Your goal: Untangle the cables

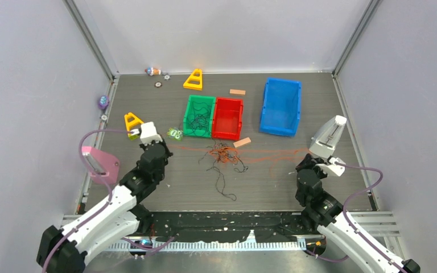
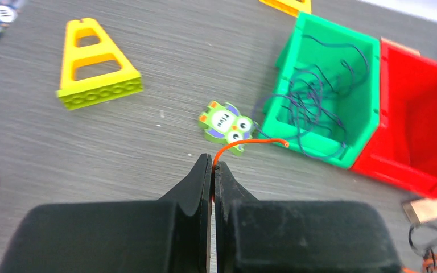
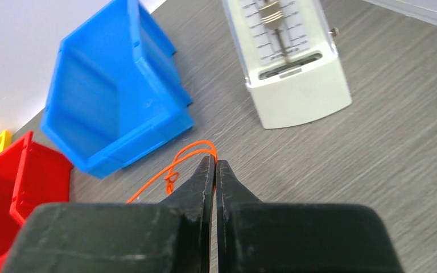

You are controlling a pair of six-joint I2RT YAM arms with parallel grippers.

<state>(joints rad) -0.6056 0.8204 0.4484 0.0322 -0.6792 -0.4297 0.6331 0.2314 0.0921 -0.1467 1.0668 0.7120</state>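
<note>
The cables [image 1: 223, 153] lie as a small orange-red and dark clump mid-table, with a dark strand [image 1: 223, 187] trailing toward me. Thin orange strands run from the clump to both grippers, one to the left and more than one, partly slack, to the right. My left gripper [image 1: 166, 149] [image 2: 213, 165] is shut on the left orange strand [image 2: 250, 141], whose tip curls out beside the green bin. My right gripper [image 1: 305, 157] [image 3: 215, 164] is shut on orange cable too, where it loops with a small knot. More dark cables [image 2: 318, 96] lie inside the green bin [image 2: 370, 51].
The green bin [image 1: 190, 116], a red bin [image 1: 227, 102] and a blue bin [image 1: 281, 131] stand at the back. A white metronome [image 1: 330, 136] stands by the right gripper. Yellow triangles [image 1: 132, 120] [image 1: 193, 79], an owl tile [image 1: 174, 133], wooden blocks [image 1: 242, 142] and a pink piece [image 1: 102, 162] lie around.
</note>
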